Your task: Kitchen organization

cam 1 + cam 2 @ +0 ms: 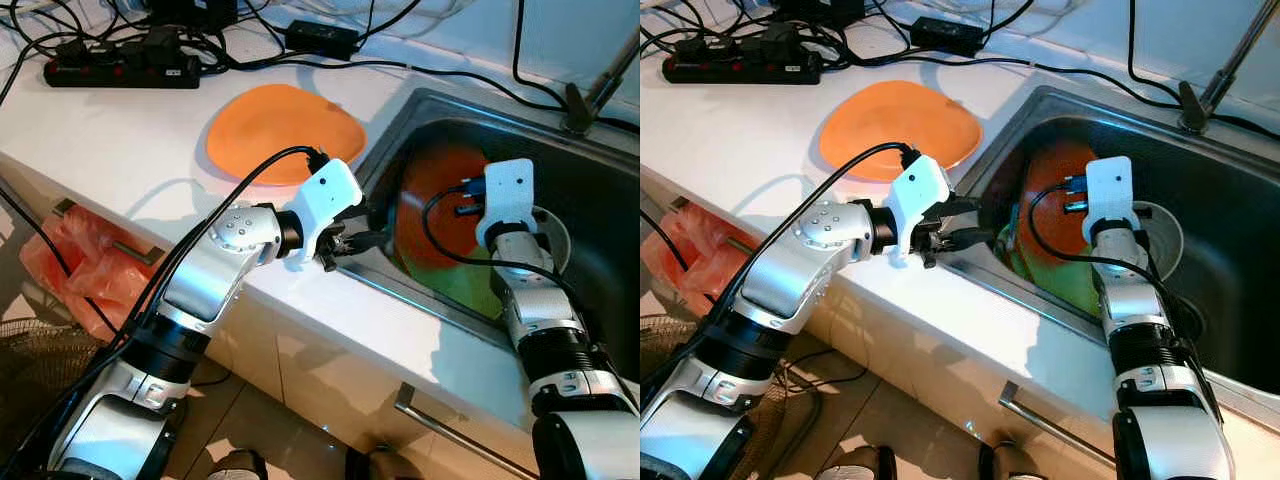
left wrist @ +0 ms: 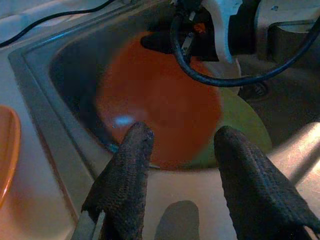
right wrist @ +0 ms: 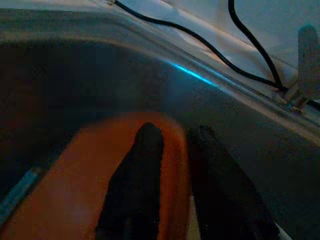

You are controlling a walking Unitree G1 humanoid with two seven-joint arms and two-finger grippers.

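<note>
A red-orange plate (image 1: 438, 195) stands tilted on edge in the steel sink (image 1: 415, 108), leaning over a green plate (image 1: 470, 285). My right gripper (image 3: 176, 132) is down in the sink, its two black fingers closed on either side of the red plate's upper rim (image 3: 172, 145). My left gripper (image 1: 350, 240) hovers at the sink's front-left rim, open, with nothing between its fingers (image 2: 127, 175); it points at the red plate (image 2: 160, 105). A second orange plate (image 1: 285, 130) lies flat on the white counter, left of the sink.
A black power strip (image 1: 120, 70) and several cables lie along the back of the counter. The faucet (image 1: 598, 92) rises behind the sink. A red plastic bag (image 1: 80, 260) hangs below the counter at left, with a drawer handle (image 1: 440, 420) lower down.
</note>
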